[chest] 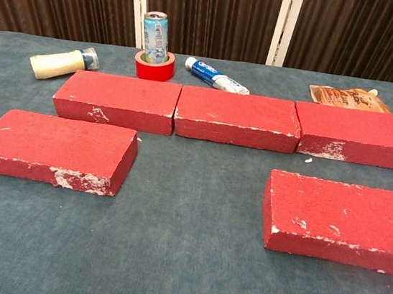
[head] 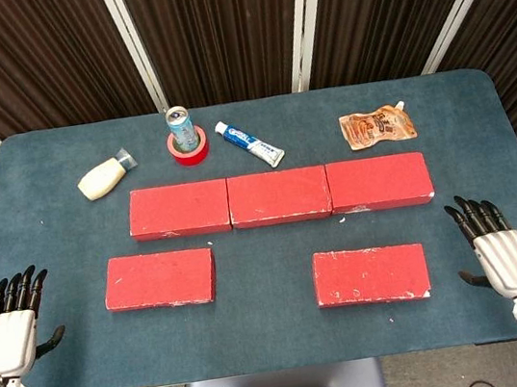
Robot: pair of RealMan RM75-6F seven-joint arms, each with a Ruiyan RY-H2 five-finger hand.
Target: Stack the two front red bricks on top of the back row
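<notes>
Here both front bricks (head: 159,279) (head: 370,274) lie between the empty, spread left robot hand (head: 9,333) and right robot hand (head: 504,257).

We see five red bricks: a back row (head: 279,196) of three, a front left brick (head: 159,279) and a front right brick (head: 371,274), all chipped white along their edges. The table cloth (head: 280,336) is dark teal. The tape roll (head: 189,149) is red, the toothpaste tube (head: 249,142) white and blue, the pouch (head: 378,126) orange-brown, the bottle (head: 106,177) cream.
</notes>
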